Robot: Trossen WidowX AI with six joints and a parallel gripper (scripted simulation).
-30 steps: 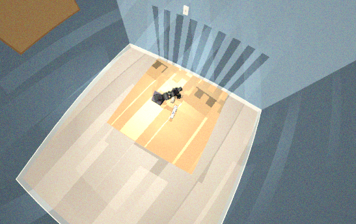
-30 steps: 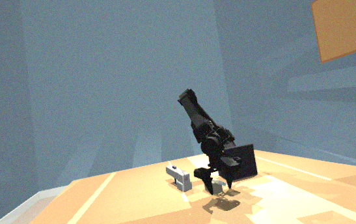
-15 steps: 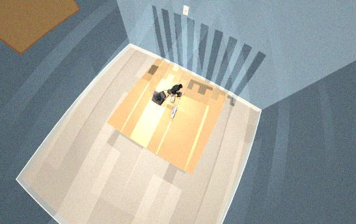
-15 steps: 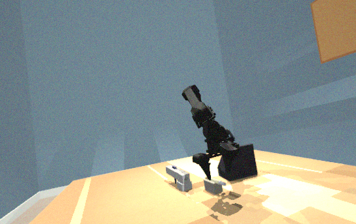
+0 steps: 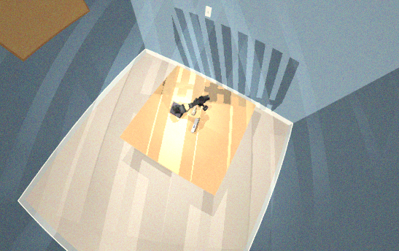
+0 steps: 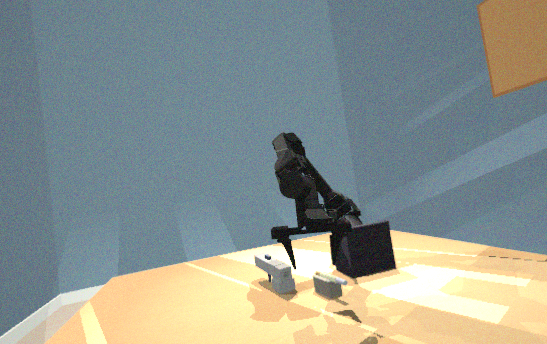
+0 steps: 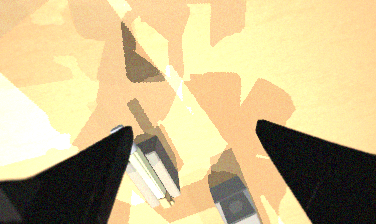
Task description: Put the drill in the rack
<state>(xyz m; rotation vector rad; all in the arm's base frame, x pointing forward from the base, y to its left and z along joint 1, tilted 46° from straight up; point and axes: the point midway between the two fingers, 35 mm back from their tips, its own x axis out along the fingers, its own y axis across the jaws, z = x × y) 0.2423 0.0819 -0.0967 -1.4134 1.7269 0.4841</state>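
Note:
The rack (image 5: 194, 112) (image 6: 327, 288) (image 7: 164, 173) is a small grey block with pale walls. The drill (image 6: 340, 281) (image 7: 151, 172) lies lengthwise between its walls, its blue-grey end sticking out past the rack. The grey housing (image 5: 195, 125) (image 6: 280, 270) (image 7: 231, 190) stands beside it, with the dark key (image 6: 268, 257) on its top. In the wrist view, its near face has a round mark and no drill sticks out. My gripper (image 6: 314, 265) (image 7: 194, 126) is wide open and empty above the rack and housing. Its left finger in the wrist view partly covers the drill's end.
The black arm base (image 5: 177, 109) (image 6: 368, 250) stands behind the rack. The wooden table (image 5: 210, 157) (image 6: 143, 300) carries stripes of light and shadows. A brown panel (image 5: 28, 25) (image 6: 533, 45) is far off in the background.

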